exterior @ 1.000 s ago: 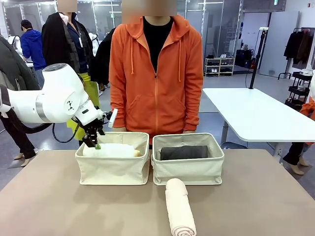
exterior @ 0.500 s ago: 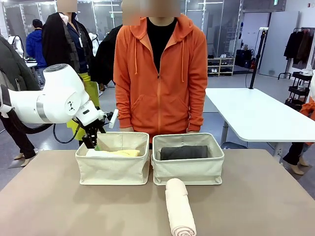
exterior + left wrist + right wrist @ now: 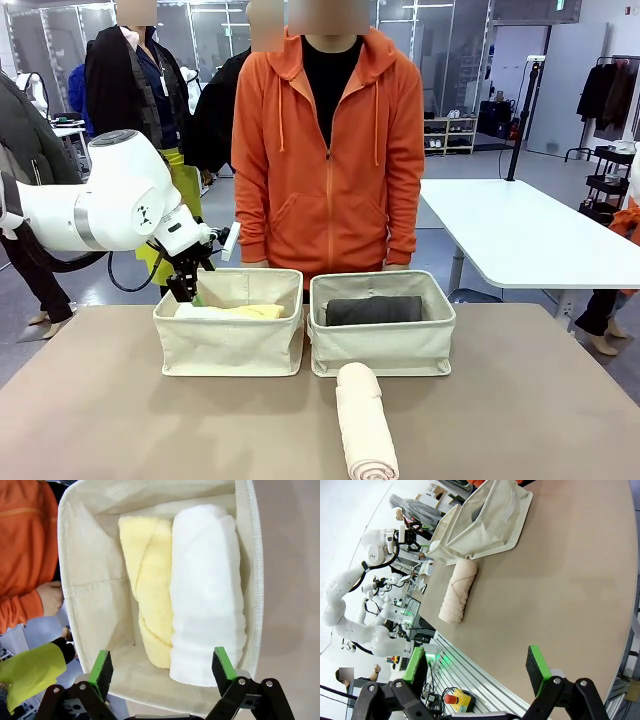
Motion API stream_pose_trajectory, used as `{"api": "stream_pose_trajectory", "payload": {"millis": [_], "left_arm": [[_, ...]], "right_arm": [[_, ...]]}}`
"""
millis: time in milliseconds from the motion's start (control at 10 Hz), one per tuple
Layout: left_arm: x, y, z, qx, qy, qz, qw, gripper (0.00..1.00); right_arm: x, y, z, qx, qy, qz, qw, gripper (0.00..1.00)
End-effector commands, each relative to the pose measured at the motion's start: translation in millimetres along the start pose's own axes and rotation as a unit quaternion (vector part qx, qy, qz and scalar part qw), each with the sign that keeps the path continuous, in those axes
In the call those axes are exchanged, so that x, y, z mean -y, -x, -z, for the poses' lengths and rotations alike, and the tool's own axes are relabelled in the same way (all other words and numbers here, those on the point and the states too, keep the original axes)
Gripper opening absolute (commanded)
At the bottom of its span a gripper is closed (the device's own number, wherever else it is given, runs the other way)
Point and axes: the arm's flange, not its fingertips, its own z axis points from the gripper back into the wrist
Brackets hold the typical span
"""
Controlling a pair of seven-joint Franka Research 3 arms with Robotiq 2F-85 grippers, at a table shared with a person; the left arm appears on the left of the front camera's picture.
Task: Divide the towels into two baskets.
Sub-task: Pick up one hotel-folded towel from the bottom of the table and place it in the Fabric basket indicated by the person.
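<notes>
Cream canvas marks both targets in the front view. The left cream canvas basket [image 3: 228, 345] and the right cream canvas basket [image 3: 382, 352] stand just beside each other on the brown worktop [image 3: 110, 420], and a person in an orange hoodie [image 3: 325, 170] is close behind them. A pale yellow rolled terry towel [image 3: 252, 312] lies in the left one and a dark grey rolled towel [image 3: 373, 310] in the right one. A pale pink-beige rolled towel [image 3: 365, 430] lies loose on the worktop in front of the right basket, its length pointing toward the robot. The left end effector [image 3: 187, 290] hangs at the left basket's outer end, fingertips about level with the rim. That basket seems to have its share, so the step in hand is probably to pull out and fetch the loose roll. Rise straight up so the pads clear the soft rim, grip the roll across its middle so it does not unwind, then turn it to lie along the grey one.

From the left wrist, the jaws stand wide apart and empty above the basket's end. A white rolled terry towel [image 3: 207, 595] lies below, touching the yellow one, and the green pads [image 3: 102, 667] touch neither. The person's hand [image 3: 50, 597] is just outside the basket wall.

From the right wrist, the right end effector [image 3: 477, 665] is also spread wide and holds nothing, over bare worktop, well apart from the loose roll.
</notes>
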Motion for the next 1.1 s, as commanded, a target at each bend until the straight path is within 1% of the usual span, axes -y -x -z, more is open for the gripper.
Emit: {"api": "stream_pose_trajectory", "payload": {"millis": [0,300,400,500,600,700,800,900,1000], "left_arm": [[-1,3,-2,-0.001,-0.002,-0.001,1.000,1.00],[0,0,0,0.000,0.000,0.000,1.000,1.00],[-4,-1,-25,0.044,0.019,-0.005,0.999,1.00],[-1,6,-47,0.093,0.040,-0.035,0.994,1.00],[9,16,-67,0.134,0.073,-0.074,0.986,1.00],[25,28,-88,0.142,0.108,-0.107,0.978,1.00],[42,41,-105,0.177,0.163,-0.136,0.961,1.00],[63,58,-118,0.219,0.201,-0.173,0.939,1.00],[89,75,-125,0.253,0.239,-0.215,0.912,1.00]], "right_arm": [[-3,0,-2,-0.002,-0.001,-0.003,1.000,1.00],[-3,0,-2,-0.002,-0.001,-0.003,1.000,1.00],[-3,0,-2,-0.002,-0.001,-0.003,1.000,1.00],[-3,0,-2,-0.002,-0.001,-0.003,1.000,1.00],[-3,0,-2,-0.002,-0.001,-0.003,1.000,1.00],[-3,0,-2,-0.002,-0.001,-0.003,1.000,1.00],[-3,0,-2,-0.002,-0.001,-0.003,1.000,1.00],[-3,0,-2,-0.002,-0.001,-0.003,1.000,1.00],[-3,0,-2,-0.002,-0.001,-0.003,1.000,1.00]]}}
